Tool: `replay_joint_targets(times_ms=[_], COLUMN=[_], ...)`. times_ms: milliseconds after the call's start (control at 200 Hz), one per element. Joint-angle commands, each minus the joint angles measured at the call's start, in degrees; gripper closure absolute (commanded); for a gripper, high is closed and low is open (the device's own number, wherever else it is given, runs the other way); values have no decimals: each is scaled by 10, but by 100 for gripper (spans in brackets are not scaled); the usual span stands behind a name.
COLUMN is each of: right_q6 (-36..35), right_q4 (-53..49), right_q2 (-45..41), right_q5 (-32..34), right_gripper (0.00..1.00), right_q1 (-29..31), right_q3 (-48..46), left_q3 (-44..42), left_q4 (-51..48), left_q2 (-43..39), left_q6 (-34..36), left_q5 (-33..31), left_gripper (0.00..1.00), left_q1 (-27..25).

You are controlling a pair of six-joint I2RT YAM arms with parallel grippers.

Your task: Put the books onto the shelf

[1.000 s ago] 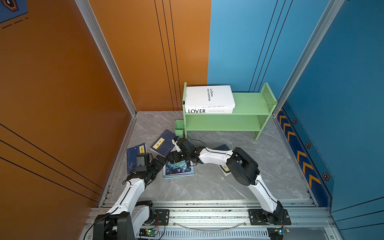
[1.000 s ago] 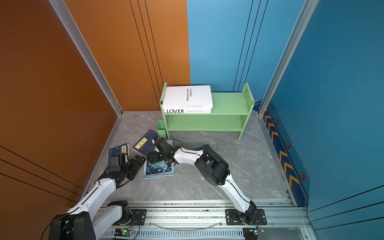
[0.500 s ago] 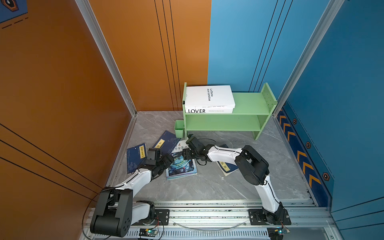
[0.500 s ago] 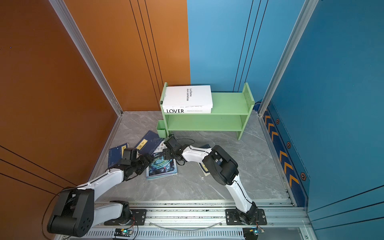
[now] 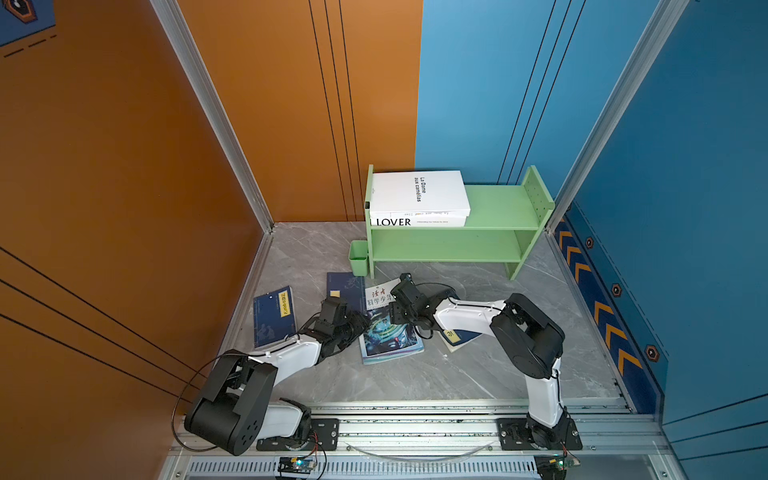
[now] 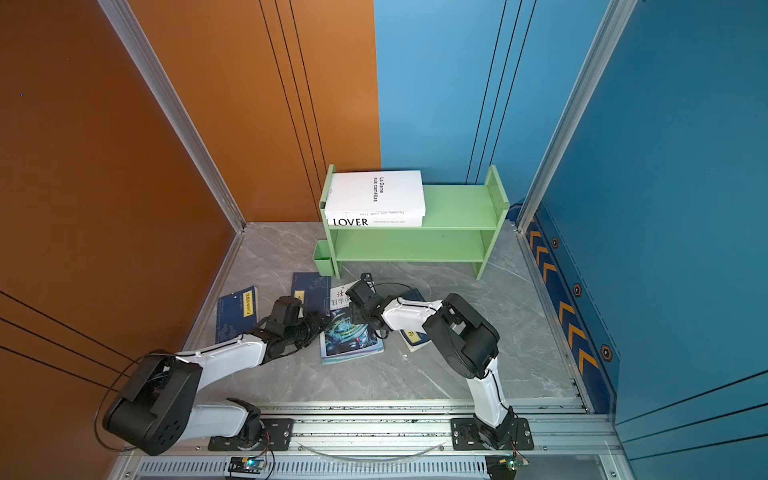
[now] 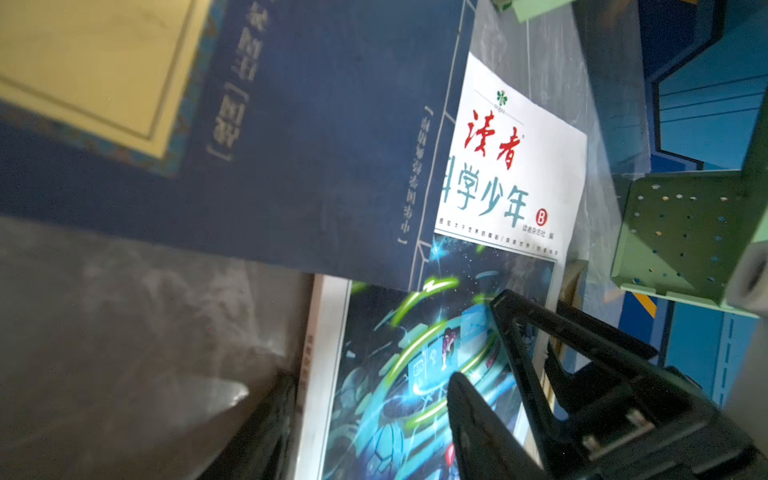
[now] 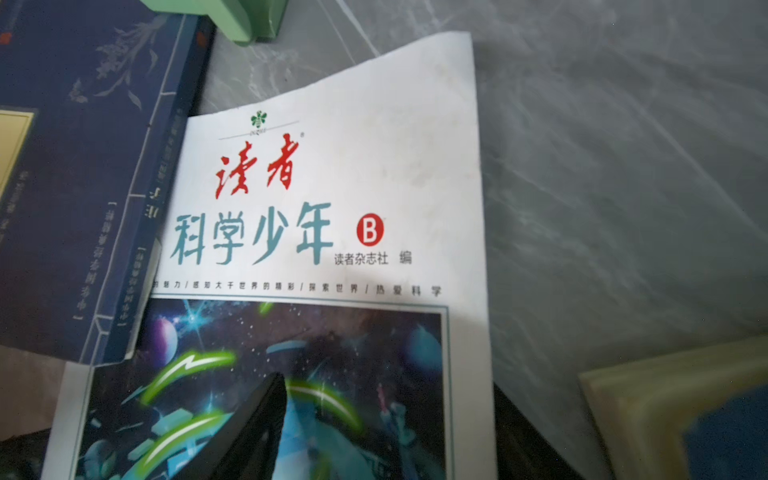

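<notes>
Up at twelve o'clock on the grey floor stands the green shelf. Two white books lie stacked at the nine o'clock end of its upper tier, LOVER underneath. A little green cup sits against the shelf's eight o'clock corner.

Down in the middle, the teal magazine lies flat, face up. The left gripper is right at its nine o'clock edge with jaws parted. The left wrist view shows the spine lying between dark fingers, straddled, not pinched. The right gripper reaches in from two o'clock, low over the cover. One finger is on the picture and the other is off the page edge. Its jaws are well apart, gripping nothing.

One navy book overlaps the magazine's eleven o'clock corner. A second navy book sits farther out at nine o'clock, and a third navy book peeks from under the right arm at three o'clock.
</notes>
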Motion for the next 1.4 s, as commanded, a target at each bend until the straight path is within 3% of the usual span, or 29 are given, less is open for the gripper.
replay_joint_targets(times_ms=[0,230,436,676,911,1041,1117,1392], right_q6=[23,44,40,36,24,24,24,28], right_q4=[-29,-3,-5,-8,-23,-31,-33,-28], right_q2=[-8,-16,-44,-54,-74,-96,-112,-191], right_q5=[-49,-65,-64,-55,-46,-41,-39,-44], right_gripper=[28,28,28,28,28,28,28,17], right_q1=[5,-23,-28,-32,-48,-56,-60,-77], right_q3=[-29,-58,-90,-104,-105,-107,-106,-117], left_q3=[-8,-24,-26,-24,-14,-11,-10,-13], left_q4=[102,235,374,694,696,696,696,692], left_q2=[3,65,177,369,392,398,399,358], left_q6=[-53,-119,-174,-285,-287,-290,-290,-275], left_q5=[79,111,111,83,78,84,84,75], left_gripper=[42,50,54,65,66,91,100,100], left_q1=[-30,-74,-132,-171,-171,-166,-166,-164])
